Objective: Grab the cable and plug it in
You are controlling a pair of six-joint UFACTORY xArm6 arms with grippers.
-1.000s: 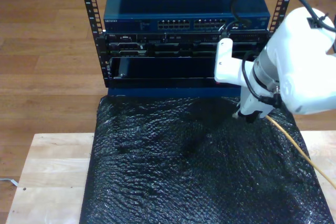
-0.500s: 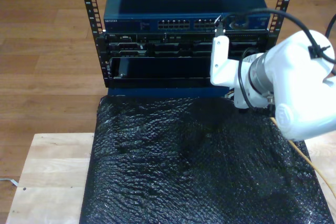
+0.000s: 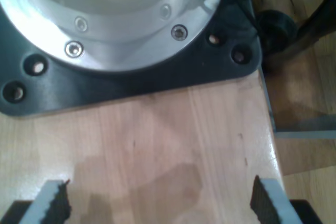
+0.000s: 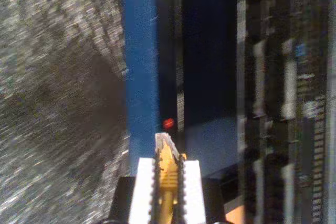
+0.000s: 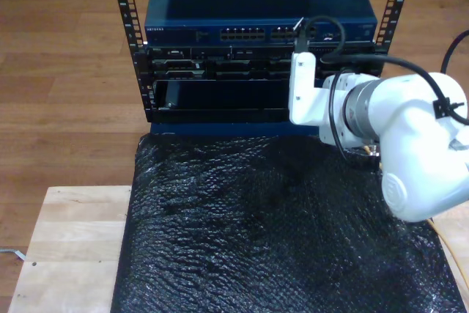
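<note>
Since a second ago, the white arm [image 5: 410,144] has risen a little and turned to face the rack [image 5: 256,71].

My second gripper [image 4: 168,166] is squeezed tight on the cable [image 4: 167,174], with the clear plug [image 4: 165,141] poking out past the pads, straight ahead. The plug points at the front of the rack, near a small red light [image 4: 168,123]. The rows of ports [image 5: 267,34] sit on the blue box [image 5: 256,5] at the top of the rack, higher than the arm's end in the exterior view, so I think the plug must go up and then forward. The second wrist view is blurry, so I cannot pick out a port there.

My first gripper [image 3: 157,203] is wide apart and holds nothing. It hangs over a wooden table [image 3: 173,145], beside an arm's round base [image 3: 105,30].

The exterior view shows a bit of the cable at its lower right edge, where it trails off the mat.
</note>
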